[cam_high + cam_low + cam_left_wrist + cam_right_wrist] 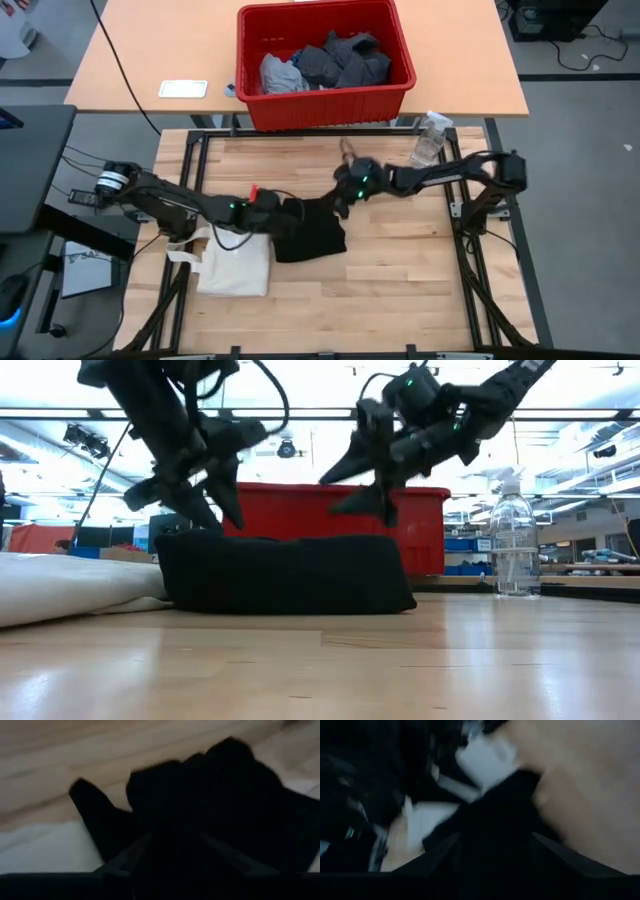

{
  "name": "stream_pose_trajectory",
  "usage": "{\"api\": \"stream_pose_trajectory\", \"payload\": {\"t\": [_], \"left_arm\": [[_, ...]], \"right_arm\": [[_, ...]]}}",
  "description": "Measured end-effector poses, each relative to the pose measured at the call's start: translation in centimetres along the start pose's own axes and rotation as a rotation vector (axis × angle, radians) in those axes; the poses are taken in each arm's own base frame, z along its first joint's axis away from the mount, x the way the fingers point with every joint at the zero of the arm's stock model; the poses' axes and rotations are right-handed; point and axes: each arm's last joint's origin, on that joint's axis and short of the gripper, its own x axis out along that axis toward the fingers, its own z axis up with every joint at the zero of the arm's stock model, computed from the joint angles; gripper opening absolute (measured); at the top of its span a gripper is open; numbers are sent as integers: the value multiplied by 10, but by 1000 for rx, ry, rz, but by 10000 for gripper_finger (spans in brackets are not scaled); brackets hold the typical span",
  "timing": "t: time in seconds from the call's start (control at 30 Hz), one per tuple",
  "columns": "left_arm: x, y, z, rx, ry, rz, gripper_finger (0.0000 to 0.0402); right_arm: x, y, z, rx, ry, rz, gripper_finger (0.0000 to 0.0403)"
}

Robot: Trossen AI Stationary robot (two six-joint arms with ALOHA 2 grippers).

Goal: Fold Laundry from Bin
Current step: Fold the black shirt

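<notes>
A folded black garment [310,232] lies flat on the wooden table [400,270], with its left edge beside a cream tote bag [235,265]. My left gripper [195,510] hangs open just above the garment's left end [200,550]. My right gripper [360,495] hangs open above its right part, fingers spread. Both wrist views look down on the black cloth [200,795] [500,820] past parted fingers. The red bin [325,65] stands on the far table and holds grey and dark laundry [325,62].
A clear water bottle [430,140] stands at the table's far right, near my right arm. A flat white object [183,88] lies on the far table, left of the bin. Bare wood stretches along the table's near side and right half.
</notes>
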Motion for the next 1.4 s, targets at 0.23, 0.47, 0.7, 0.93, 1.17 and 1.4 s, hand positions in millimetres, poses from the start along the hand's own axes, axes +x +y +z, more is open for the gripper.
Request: {"api": "stream_pose_trajectory", "payload": {"t": [0.23, 0.47, 0.7, 0.93, 1.17, 1.4], "left_arm": [[-25, 7, 26, -37, -62, -79, 162], [-36, 17, 43, -12, -81, -113, 162], [-39, 26, 58, 40, -94, -113, 162], [-32, 34, 76, 98, -84, -131, 162], [-25, 47, 112, 160, -143, -247, 162], [-23, 68, 163, 185, -328, -387, 162]], "right_arm": [[56, 8, -38, -74, 96, 104, 103], [100, 8, -56, -98, 326, -94, 9], [75, -8, -50, -58, 429, -375, 5], [15, -51, -35, 51, 424, -613, 3], [-54, -89, -43, 198, 377, -721, 2], [-99, -102, -41, 233, 379, -796, 2]]}}
